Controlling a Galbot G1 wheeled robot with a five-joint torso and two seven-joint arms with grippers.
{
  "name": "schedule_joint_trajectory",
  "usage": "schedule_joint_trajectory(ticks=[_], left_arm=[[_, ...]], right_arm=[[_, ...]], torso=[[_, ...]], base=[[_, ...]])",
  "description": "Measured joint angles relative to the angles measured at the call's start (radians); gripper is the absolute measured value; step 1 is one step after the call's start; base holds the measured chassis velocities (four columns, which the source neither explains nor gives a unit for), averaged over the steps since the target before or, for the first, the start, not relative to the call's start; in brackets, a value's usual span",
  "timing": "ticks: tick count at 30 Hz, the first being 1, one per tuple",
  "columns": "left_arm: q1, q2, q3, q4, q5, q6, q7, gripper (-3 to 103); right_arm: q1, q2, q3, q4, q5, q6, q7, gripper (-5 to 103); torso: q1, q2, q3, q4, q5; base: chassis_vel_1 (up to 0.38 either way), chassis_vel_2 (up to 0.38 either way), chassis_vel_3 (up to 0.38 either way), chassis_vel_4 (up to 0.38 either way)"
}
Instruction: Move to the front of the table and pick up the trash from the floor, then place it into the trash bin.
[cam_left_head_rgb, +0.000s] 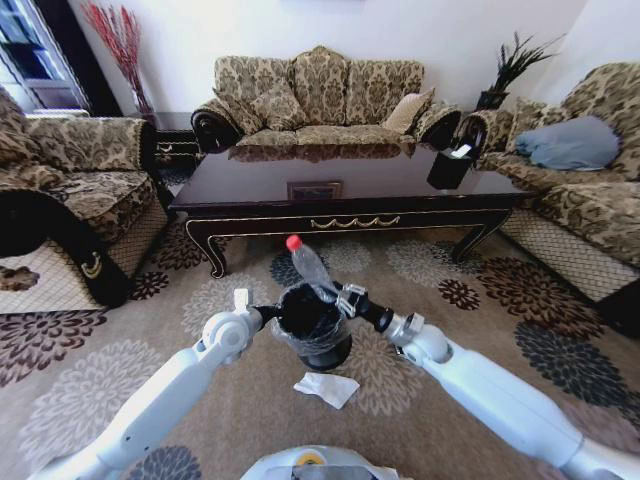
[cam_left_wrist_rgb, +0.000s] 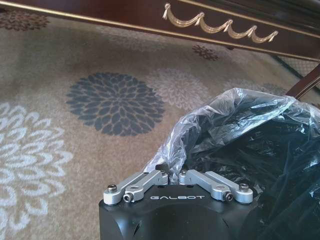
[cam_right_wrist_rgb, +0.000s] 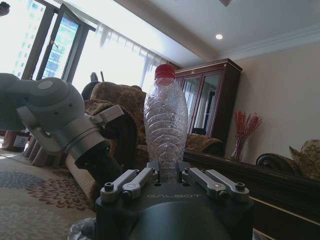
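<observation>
- Trash here means two pieces: a clear plastic bottle with a red cap, clamped by its base in the right gripper just above the rim of the trash bin, and a crumpled white paper lying on the floor just in front of the bin.
- Left gripper is pinched shut on the bin's clear plastic liner, probably to steady the bin for the drop.
- Right wrist view shows the bottle upright between narrow fingers.
- Head view alone gives the layout: the bin stands on the carpet before the dark coffee surface, with the paper not yet collected.
- Left wrist view adds the gold ornament on the table's edge.
</observation>
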Motion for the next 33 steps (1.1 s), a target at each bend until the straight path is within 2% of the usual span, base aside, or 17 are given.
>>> schedule_joint_trajectory(ticks=[7, 9, 11, 14, 15, 17, 19, 20, 21, 22, 24, 27, 30, 33], left_arm=[[-0.006, -0.013, 0.005, -0.011, -0.007, -0.001, -0.001, 4], [0.002, -0.012, 0.002, -0.016, -0.005, -0.001, -0.001, 4], [0.007, -0.011, -0.001, -0.018, -0.003, -0.001, -0.001, 4], [0.019, -0.002, -0.011, -0.022, 0.0, -0.001, -0.002, 4], [0.019, -0.002, -0.011, -0.022, 0.0, -0.001, -0.002, 4], [0.024, 0.003, -0.015, -0.024, 0.002, 0.0, -0.002, 4], [0.027, 0.006, -0.019, -0.024, 0.003, 0.0, -0.002, 4], [0.028, 0.008, -0.021, -0.024, 0.004, 0.0, -0.002, 4], [0.028, 0.01, -0.023, -0.024, 0.005, 0.0, -0.003, 4], [0.028, 0.01, -0.023, -0.024, 0.005, 0.0, -0.003, 4], [0.033, 0.014, -0.027, -0.025, 0.007, 0.0, -0.003, 4], [0.042, 0.018, -0.035, -0.027, 0.008, 0.0, -0.003, 4], [0.066, 0.027, -0.053, -0.034, 0.018, 0.0, -0.002, 4], [0.092, 0.03, -0.083, -0.043, 0.022, 0.001, -0.003, 4]], right_arm=[[-0.037, 0.006, 0.008, -0.011, -0.037, 0.002, 0.012, 14], [-0.041, 0.0, 0.017, -0.009, -0.037, 0.002, 0.016, 24], [-0.043, -0.004, 0.024, -0.007, -0.036, 0.002, 0.016, 24], [-0.044, -0.016, 0.041, -0.005, -0.03, 0.002, 0.016, 39], [-0.044, -0.016, 0.041, -0.005, -0.03, 0.002, 0.016, 39], [-0.043, -0.021, 0.044, -0.003, -0.026, 0.002, 0.015, 50], [-0.042, -0.023, 0.044, -0.001, -0.025, 0.002, 0.014, 50], [-0.042, -0.023, 0.044, 0.0, -0.024, 0.002, 0.014, 61], [-0.042, -0.023, 0.044, 0.0, -0.024, 0.002, 0.013, 66], [-0.042, -0.023, 0.044, 0.0, -0.024, 0.002, 0.013, 66], [-0.044, -0.022, 0.045, 0.0, -0.024, 0.003, 0.013, 78], [-0.048, -0.022, 0.051, 0.001, -0.024, 0.004, 0.013, 83], [-0.051, -0.028, 0.07, 0.005, -0.018, 0.004, 0.015, 97], [-0.051, -0.041, 0.084, 0.008, -0.009, 0.002, 0.017, 99]], torso=[[0.0, 0.0, 0.0, 0.0001, -0.0001], [0.0, 0.0, 0.0, 0.0001, -0.0003], [0.0, 0.0, 0.0, 0.0001, -0.0002], [0.0, 0.0, 0.0, 0.0001, -0.0002], [0.0, 0.0, 0.0, 0.0001, -0.0002], [0.0, 0.0, 0.0, 0.0002, -0.0002], [0.0, 0.0, 0.0, 0.0001, -0.0002], [0.0, 0.0, 0.0, 0.0001, -0.0002], [0.0, 0.0, 0.0, 0.0001, -0.0002], [0.0, 0.0, 0.0, 0.0001, -0.0002], [0.0, 0.0, 0.0, 0.0001, -0.0002], [0.0, 0.0, 0.0, 0.0001, -0.0001], [0.0, 0.0, 0.0, 0.0001, -0.0002], [0.0, 0.0, 0.0, 0.0001, -0.0003]], base=[[0.0, 0.0, 0.0, 0.0], [0.0, 0.0, 0.0, 0.0], [0.0, 0.0, 0.0, 0.0], [0.0, 0.0, 0.0, 0.0], [0.0, 0.0, 0.0, 0.0], [0.0, 0.0, 0.0, 0.0], [0.0, 0.0, 0.0, 0.0], [0.0, 0.0, 0.0, 0.0], [0.0, 0.0, 0.0, 0.0], [0.0, 0.0, 0.0, 0.0], [0.0, 0.0, 0.0, 0.0], [0.0, 0.0, 0.0, 0.0], [0.0, 0.0, 0.0, 0.0], [0.0, 0.0, 0.0, 0.0]])
